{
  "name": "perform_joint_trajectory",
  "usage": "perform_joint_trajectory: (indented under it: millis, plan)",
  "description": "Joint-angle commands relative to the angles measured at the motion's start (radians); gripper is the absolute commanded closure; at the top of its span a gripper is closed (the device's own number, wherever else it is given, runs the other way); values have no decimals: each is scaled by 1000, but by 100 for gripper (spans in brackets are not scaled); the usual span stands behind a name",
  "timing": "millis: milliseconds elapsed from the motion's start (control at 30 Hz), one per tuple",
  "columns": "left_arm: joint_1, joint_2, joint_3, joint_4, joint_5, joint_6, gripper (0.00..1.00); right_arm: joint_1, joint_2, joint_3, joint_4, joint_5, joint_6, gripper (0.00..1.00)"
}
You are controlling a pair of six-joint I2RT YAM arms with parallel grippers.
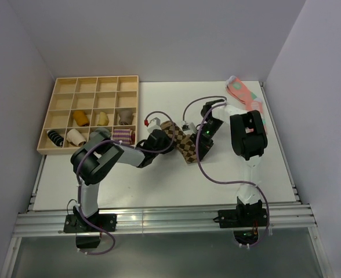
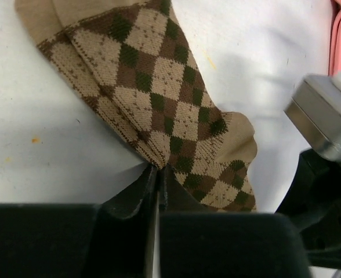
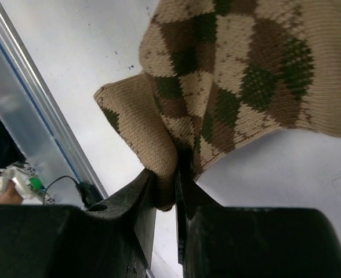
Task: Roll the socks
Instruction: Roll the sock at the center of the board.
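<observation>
The tan-brown argyle socks (image 1: 179, 143) lie stretched on the white table between my two grippers. My left gripper (image 1: 164, 138) is shut on the socks' left edge. In the left wrist view the jaws (image 2: 159, 171) pinch the long edge of the socks (image 2: 159, 98), which are layered flat. My right gripper (image 1: 198, 139) is shut on the socks' right end. In the right wrist view the jaws (image 3: 174, 184) clamp a folded lump of the fabric (image 3: 240, 75), which is lifted slightly off the table.
A wooden compartment tray (image 1: 60, 87) stands at the back left with several rolled socks, among them a purple-striped one (image 1: 122, 135). Pink socks with teal spots (image 1: 243, 92) lie at the back right. An aluminium rail (image 1: 159, 220) runs along the near edge.
</observation>
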Motion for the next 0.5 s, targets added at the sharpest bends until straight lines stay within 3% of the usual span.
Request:
perform_joint_trajectory:
  millis: [0, 267, 467]
  plan:
    - [-5, -36, -42, 4, -95, 98, 90, 0, 33, 14, -84, 66, 57, 99]
    - [-37, -71, -70, 82, -95, 213, 65, 5, 32, 10, -67, 109, 96, 99]
    - [-62, -137, -149, 198, -110, 293, 58, 10, 35, 11, -63, 115, 106, 100]
